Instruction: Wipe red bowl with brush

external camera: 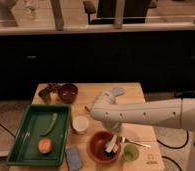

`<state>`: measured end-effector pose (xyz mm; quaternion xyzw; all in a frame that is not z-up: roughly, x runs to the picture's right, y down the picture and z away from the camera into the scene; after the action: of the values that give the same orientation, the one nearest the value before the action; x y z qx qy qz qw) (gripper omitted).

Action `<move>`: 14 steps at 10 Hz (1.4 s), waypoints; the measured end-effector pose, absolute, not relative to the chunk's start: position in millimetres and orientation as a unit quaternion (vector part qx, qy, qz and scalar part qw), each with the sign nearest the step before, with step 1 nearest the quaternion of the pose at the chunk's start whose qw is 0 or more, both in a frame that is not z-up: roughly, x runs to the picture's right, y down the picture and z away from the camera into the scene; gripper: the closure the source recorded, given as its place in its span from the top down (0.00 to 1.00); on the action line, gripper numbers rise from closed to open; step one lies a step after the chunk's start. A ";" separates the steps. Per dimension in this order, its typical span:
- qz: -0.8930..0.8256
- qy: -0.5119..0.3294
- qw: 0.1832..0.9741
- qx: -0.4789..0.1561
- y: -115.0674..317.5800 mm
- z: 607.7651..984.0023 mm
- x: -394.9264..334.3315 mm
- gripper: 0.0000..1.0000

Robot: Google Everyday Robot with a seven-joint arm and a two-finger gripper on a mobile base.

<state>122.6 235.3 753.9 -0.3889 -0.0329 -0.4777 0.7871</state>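
The red bowl [97, 145] sits near the table's front edge, right of the green tray. The brush [111, 145] stands tilted inside the bowl's right half, pale handle up and dark bristles down on the bowl's floor. My gripper [113, 135] hangs straight down from the white arm over the bowl's right rim and is shut on the brush's handle. The arm reaches in from the right and hides the table's middle.
A green tray [21, 145] at the left holds a green vegetable [50, 124] and an orange fruit [45, 145]. A small white cup [80, 124], a dark maroon bowl [67, 92], a blue object [73, 158], a green cup [130, 153] and a thin utensil [137, 144] surround the red bowl.
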 end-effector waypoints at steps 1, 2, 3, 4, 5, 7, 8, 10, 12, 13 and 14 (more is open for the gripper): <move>-0.474 -0.026 0.790 -0.388 228.4 758.6 123.9 0.00; -0.472 -0.024 0.792 -0.386 221.4 762.8 119.9 0.00; -0.474 -0.026 0.793 -0.382 215.9 764.5 112.9 0.00; -0.478 -0.029 0.792 -0.379 212.0 765.7 106.8 0.00; -0.484 -0.035 0.789 -0.377 210.4 765.3 99.0 0.00; -0.496 -0.048 0.783 -0.373 209.2 763.2 83.6 0.00; -0.502 -0.056 0.779 -0.371 208.9 761.7 78.7 0.00; -0.501 -0.057 0.780 -0.371 208.6 761.6 79.1 0.00; -0.502 -0.057 0.780 -0.370 208.2 761.8 78.0 0.00; -0.502 -0.057 0.780 -0.370 208.2 761.8 78.5 0.00; -0.502 -0.057 0.780 -0.370 208.2 761.8 78.2 0.00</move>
<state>78.2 208.2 761.8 -0.3698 -0.0567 -0.5021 0.7797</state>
